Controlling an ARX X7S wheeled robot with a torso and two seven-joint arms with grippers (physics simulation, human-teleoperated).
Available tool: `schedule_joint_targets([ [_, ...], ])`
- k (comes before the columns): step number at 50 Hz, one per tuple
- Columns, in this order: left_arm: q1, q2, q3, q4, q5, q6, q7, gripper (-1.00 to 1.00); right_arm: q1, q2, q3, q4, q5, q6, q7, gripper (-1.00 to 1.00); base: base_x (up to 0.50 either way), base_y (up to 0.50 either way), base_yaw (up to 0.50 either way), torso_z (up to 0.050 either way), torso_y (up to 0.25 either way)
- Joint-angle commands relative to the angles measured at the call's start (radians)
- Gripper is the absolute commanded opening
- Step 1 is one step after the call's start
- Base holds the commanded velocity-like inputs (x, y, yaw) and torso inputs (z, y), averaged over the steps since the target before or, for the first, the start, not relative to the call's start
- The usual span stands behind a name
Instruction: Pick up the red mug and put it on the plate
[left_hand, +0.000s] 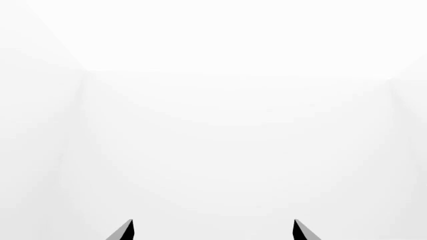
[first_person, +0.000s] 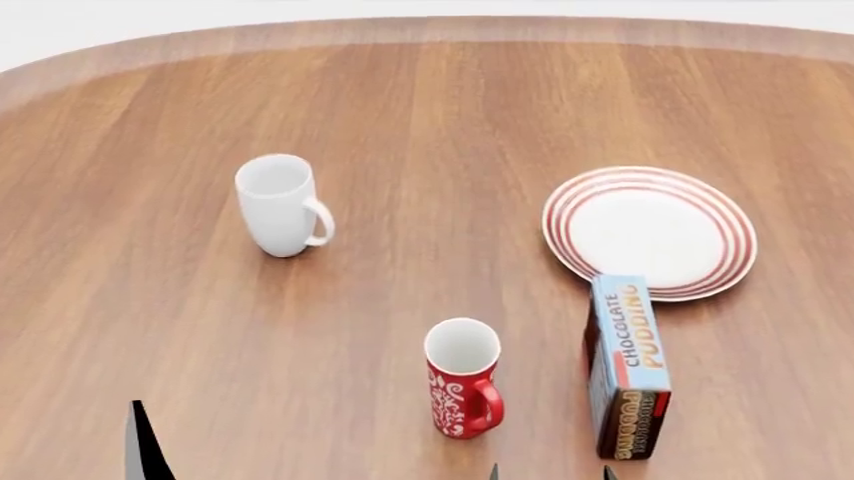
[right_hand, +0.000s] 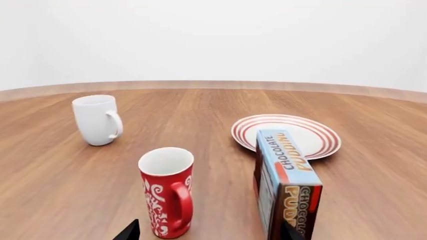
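The red mug (first_person: 463, 385) (right_hand: 167, 192) stands upright on the table near the front edge, its handle turned toward me. The plate (first_person: 650, 232) (right_hand: 287, 134), white with red rings, lies farther back and to the right with nothing on it. My right gripper (right_hand: 210, 232) is open just short of the mug, which stands ahead of the gap, nearer one fingertip. Only its tips (first_person: 550, 475) show in the head view. My left gripper (left_hand: 213, 231) is open and faces blank white; one of its fingers (first_person: 142, 448) shows at the front left.
A chocolate pudding box (first_person: 627, 365) (right_hand: 285, 192) stands upright between the red mug and the plate, close by my right gripper's other finger. A plain white mug (first_person: 280, 205) (right_hand: 97, 119) stands at the back left. The wooden table (first_person: 427, 120) curves away at the far edge.
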Motion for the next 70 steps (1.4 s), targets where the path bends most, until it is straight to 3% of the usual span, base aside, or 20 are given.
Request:
schedule_joint_targets([
  [1, 0.000, 0.000, 0.000, 0.001, 0.000, 0.000, 0.001, 1.00, 0.002, 0.004, -0.005, 0.004, 0.003, -0.002, 0.004, 1.00, 0.18, 0.00, 0.00, 0.000, 0.000],
  [70, 0.001, 0.001, 0.001, 0.008, -0.013, 0.000, 0.009, 1.00, 0.011, 0.023, -0.030, 0.007, 0.024, -0.005, 0.029, 1.00, 0.18, 0.00, 0.00, 0.000, 0.000],
])
